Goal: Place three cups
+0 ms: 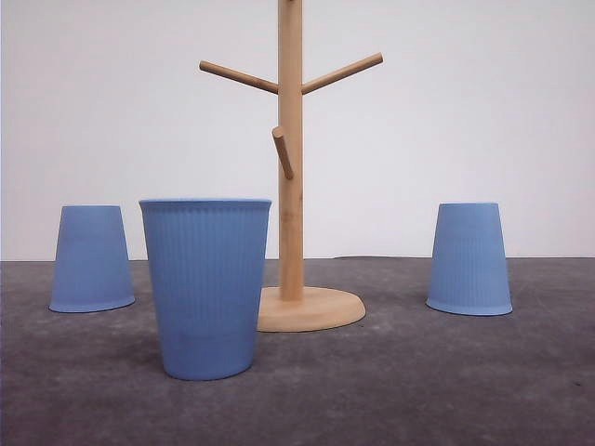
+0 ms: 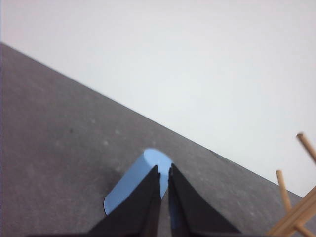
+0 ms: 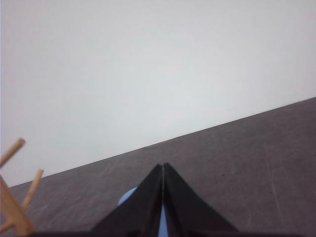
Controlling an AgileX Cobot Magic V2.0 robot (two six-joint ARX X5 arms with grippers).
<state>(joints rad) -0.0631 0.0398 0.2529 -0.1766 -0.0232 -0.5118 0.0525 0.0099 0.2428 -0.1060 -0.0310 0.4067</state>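
Front view: wooden peg stand (image 1: 291,186) at centre on the dark grey table (image 1: 446,381). Nearest cup (image 1: 205,283) stands upright, mouth up, at about 7 o'clock from the stand's base, overlapping it in view. Left cup (image 1: 91,257) at 9 o'clock and right cup (image 1: 469,257) at 3 o'clock — both inverted, well apart. Left gripper (image 2: 164,170): tips almost together, a slim gap, a cup beyond them. Right gripper (image 3: 163,166): tips touching — nothing held.

Even, soft light with faint shadows under the cups (image 1: 206,288); both wrist views are slightly blurred, without glare.
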